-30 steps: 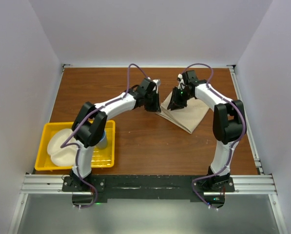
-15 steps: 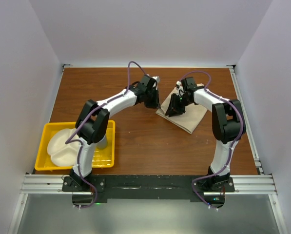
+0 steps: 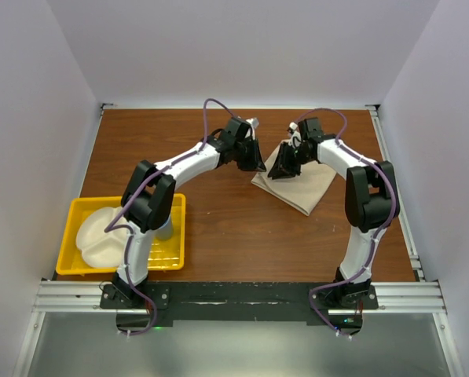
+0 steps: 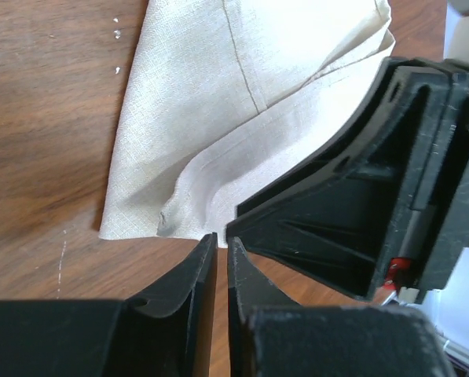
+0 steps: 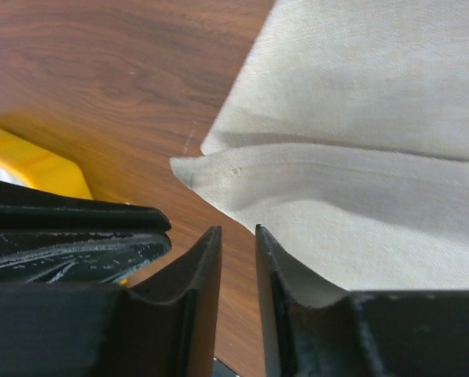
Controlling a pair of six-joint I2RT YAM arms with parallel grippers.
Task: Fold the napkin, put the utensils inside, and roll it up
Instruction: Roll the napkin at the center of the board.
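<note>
I find the napkin (image 3: pixel 301 187) lying folded and flat on the brown worktop (image 3: pixel 218 216), right of centre and toward the far side, with one corner pointing at the near edge. Both arms reach in to its left corner. The left gripper (image 3: pixel 255 161) sits just beside that corner on the left, and the right gripper (image 3: pixel 283 169) sits over the napkin's left edge; the two stand close together. In the left wrist view the left gripper's fingers (image 4: pixel 193 279) are drawn to a thin slit with bare wood showing through, and their tips meet the napkin's hemmed edge where two layers overlap. I cannot tell whether the tips touch the cloth. In the right wrist view the right gripper's fingers are set narrowly apart with nothing between them. One finger hangs over bare wood and the other over the edge of the cloth, beside a raised folded layer. At the near left, well apart from the napkin, a yellow tray (image 3: pixel 124 201) holds a white divided plate (image 3: pixel 100 236).
</note>
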